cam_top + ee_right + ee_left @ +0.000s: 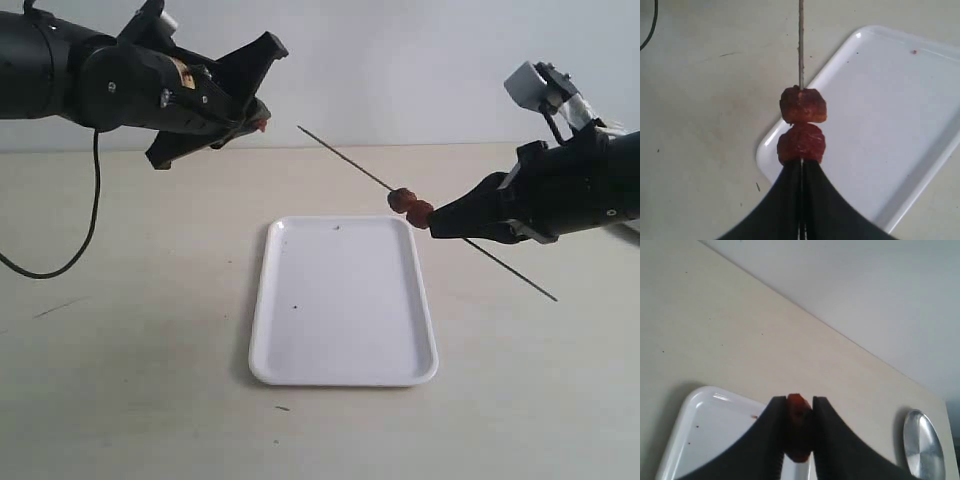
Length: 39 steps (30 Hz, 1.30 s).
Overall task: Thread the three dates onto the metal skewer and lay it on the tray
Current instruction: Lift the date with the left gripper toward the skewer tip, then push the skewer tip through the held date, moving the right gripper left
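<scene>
I see a pale beige desk (120,400) filling the lower and middle of the frame, matte and marked with a few small dark specks. Across the upper part a plain grey-white wall (400,60) meets the desk's far edge. The light I get is soft and even, and the shadows are faint.

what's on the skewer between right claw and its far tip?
Two dates, touching, the nearer against the right claw; beyond them the skewer is bare. Right wrist view shows it.

Dates (802,142), three: two skewered, one held. Skewer (801,45), one. Tray (880,125), one. Dish (923,445), one. Cable (60,255), one. Grippers, two: left gripper (798,402), right gripper (801,164).
</scene>
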Each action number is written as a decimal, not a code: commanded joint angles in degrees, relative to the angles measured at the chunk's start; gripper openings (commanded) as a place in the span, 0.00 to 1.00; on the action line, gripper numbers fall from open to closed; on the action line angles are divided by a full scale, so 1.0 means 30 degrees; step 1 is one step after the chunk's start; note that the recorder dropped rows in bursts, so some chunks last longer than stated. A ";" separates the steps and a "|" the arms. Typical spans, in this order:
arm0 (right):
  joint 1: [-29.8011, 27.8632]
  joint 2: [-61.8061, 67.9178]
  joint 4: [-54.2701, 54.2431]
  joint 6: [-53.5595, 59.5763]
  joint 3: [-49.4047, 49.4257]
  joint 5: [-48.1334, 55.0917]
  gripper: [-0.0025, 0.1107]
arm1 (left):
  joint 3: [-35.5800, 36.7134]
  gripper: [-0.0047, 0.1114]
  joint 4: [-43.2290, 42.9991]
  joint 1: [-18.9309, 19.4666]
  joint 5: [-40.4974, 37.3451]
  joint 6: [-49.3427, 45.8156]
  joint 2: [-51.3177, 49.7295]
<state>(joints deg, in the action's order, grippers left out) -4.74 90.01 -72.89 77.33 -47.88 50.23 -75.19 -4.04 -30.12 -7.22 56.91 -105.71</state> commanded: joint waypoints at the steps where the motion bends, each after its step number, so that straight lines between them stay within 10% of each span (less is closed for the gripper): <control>1: 0.0000 -0.0010 -0.0378 0.0245 0.0031 0.0318 0.02 | -0.0024 0.23 0.0088 0.0556 -0.0701 -0.0910 0.0114; 39: 0.1373 0.1749 -0.3278 0.2593 0.0031 0.0019 0.02 | -0.0024 0.23 0.2014 -0.0238 -0.0389 -0.1406 0.0149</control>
<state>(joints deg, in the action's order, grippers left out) -0.74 94.86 -81.35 84.19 -47.84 50.92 -75.19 1.67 -30.42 -8.97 53.06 -105.71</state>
